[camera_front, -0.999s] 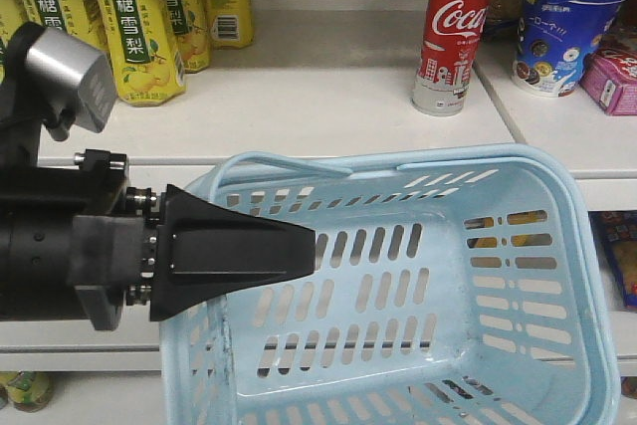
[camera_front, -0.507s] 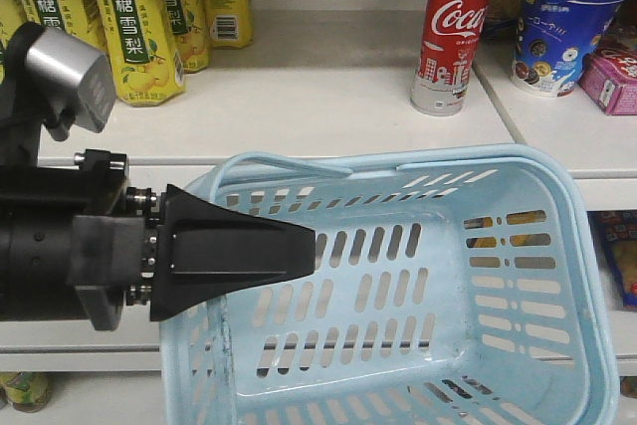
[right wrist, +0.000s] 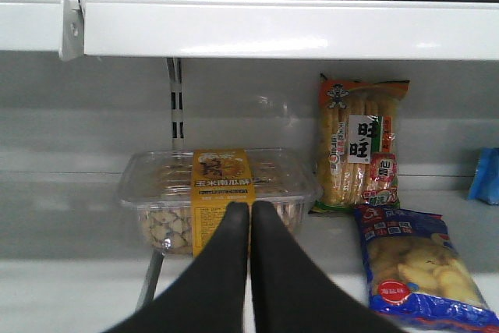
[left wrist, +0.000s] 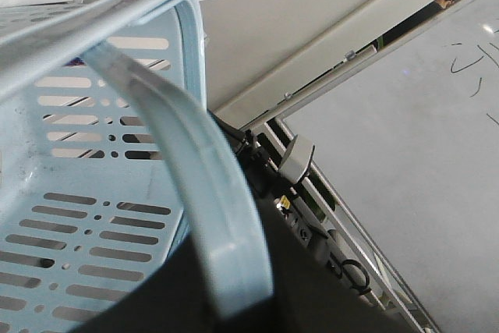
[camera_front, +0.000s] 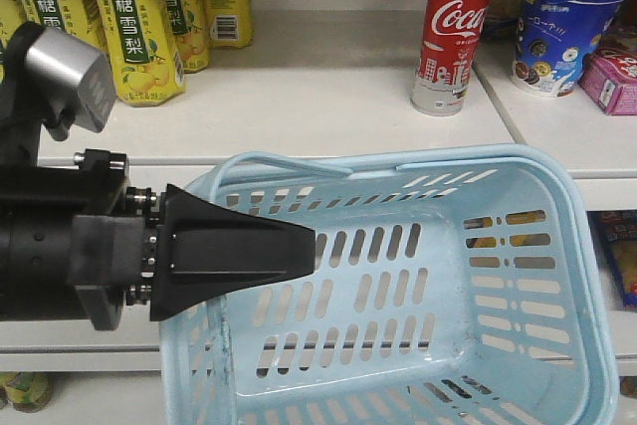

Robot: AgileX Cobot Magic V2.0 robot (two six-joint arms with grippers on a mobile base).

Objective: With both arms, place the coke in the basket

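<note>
**Front view.** The slim red Coca-Cola bottle-shaped can (camera_front: 455,32) carries white script and a white skyline over a silver base. It stands upright and untouched on the white shelf board (camera_front: 299,106). Below the coke and nearer the camera hangs the light blue slotted plastic basket (camera_front: 443,256), empty, with its mouth tipped upward. Down-left of the coke, the left black wedge gripper (camera_front: 314,246) meets the basket's left rim. A blue paper snack cup (camera_front: 562,32) sits just right of the coke, and yellow pear-drink bottles (camera_front: 139,27) stand well to its left.

**Left wrist view.** The coke is out of sight. A pale blue band of the basket runs down into the black finger. The jaws read as closed on it, though the bite itself is hidden.

**Right wrist view.** The right gripper (right wrist: 249,207) has its two black fingers pressed tip to tip with nothing between them. It sits one shelf below the coke, and the silver strip at the top-left corner looks like the coke's base. A clear plastic biscuit tub (right wrist: 156,193) lies straight ahead.

As I judge it, the step in hand is the right arm's reach for the coke:
- Lift to the coke's shelf and open the jaws before closing in.
- Take the red waist squarely.
- Stay off the cup beside the coke.
- Hold the basket level beneath the shelf.
</note>
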